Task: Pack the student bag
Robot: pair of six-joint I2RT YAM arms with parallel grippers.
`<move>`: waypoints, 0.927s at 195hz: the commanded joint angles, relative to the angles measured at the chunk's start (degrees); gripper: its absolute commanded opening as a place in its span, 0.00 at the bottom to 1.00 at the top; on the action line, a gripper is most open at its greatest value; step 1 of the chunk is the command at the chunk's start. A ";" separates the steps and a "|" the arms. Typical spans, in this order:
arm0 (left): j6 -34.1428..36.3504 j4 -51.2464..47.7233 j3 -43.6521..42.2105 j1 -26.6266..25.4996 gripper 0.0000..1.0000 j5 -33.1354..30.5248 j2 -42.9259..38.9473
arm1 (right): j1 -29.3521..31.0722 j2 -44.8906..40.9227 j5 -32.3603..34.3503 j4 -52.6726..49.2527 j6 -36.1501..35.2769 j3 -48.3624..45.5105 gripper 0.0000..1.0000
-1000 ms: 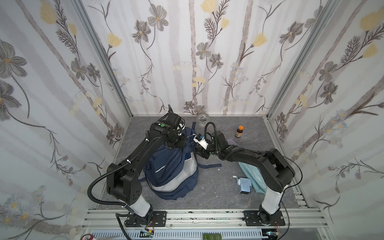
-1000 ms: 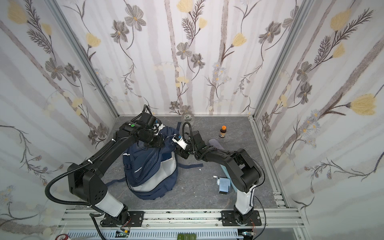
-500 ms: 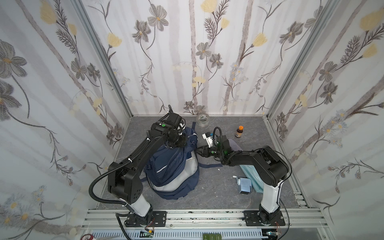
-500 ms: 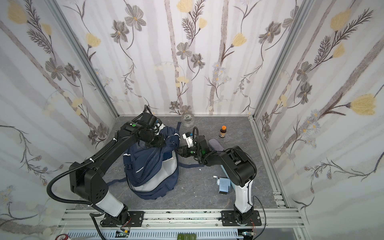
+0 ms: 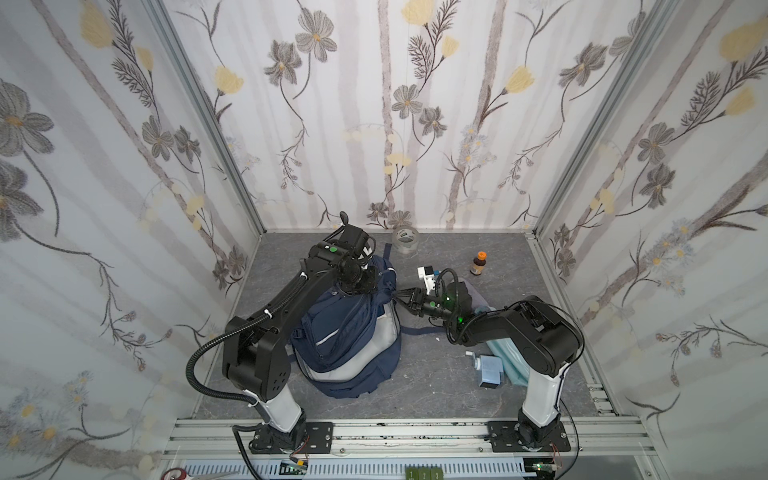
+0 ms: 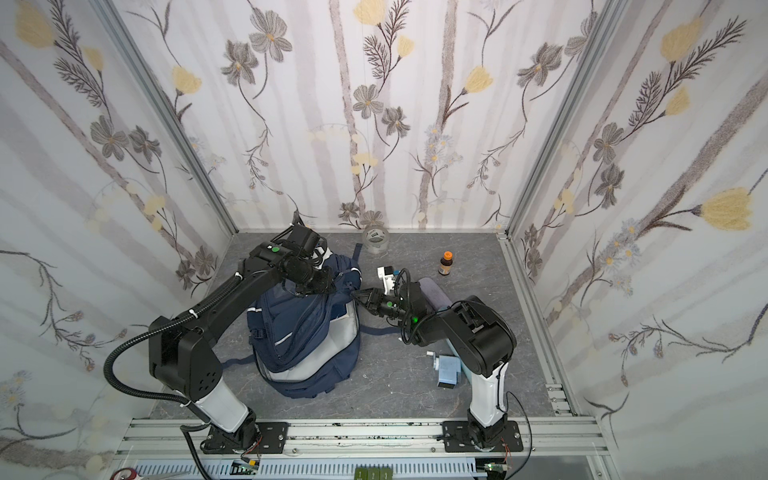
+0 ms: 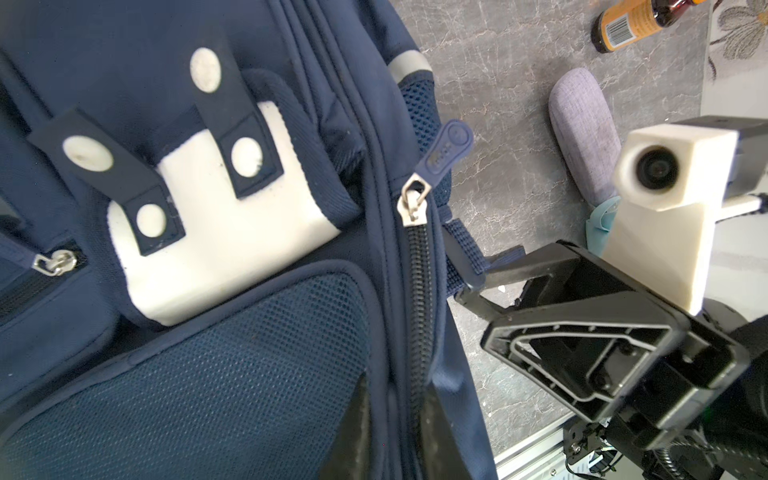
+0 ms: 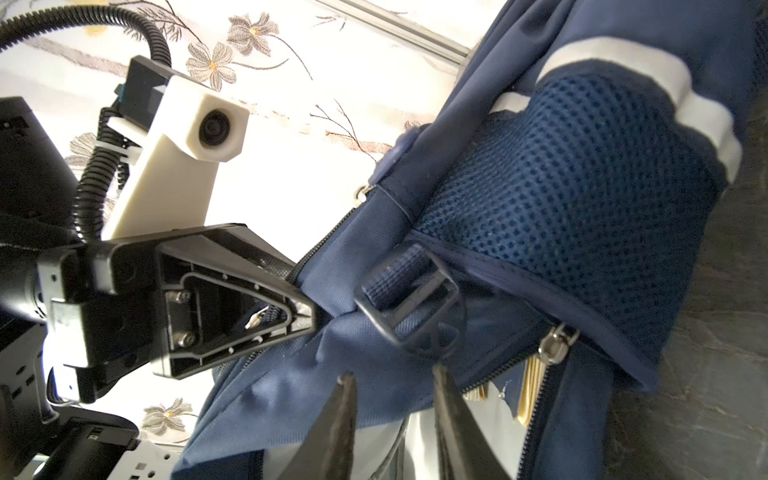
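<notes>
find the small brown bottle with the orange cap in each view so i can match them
Top view: brown bottle stands upright, right of the student bag, towards the back.
Top view: bottle right of the bag, same spot.
Left wrist: partly cut off at the picture's edge, beyond the grey pouch.
Right wrist: not in it.
Shared landmark: the student bag, in all four.
</notes>
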 commanded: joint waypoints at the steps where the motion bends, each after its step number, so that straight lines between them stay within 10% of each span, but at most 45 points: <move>1: -0.92 3.19 0.88 -0.04 0.00 1.02 -0.13 | 0.15 2.19 2.60 5.33 5.55 0.40 0.30; 181: -1.63 2.79 -0.97 -0.57 0.00 3.56 -4.04 | -0.94 9.85 7.36 3.65 8.11 7.68 0.37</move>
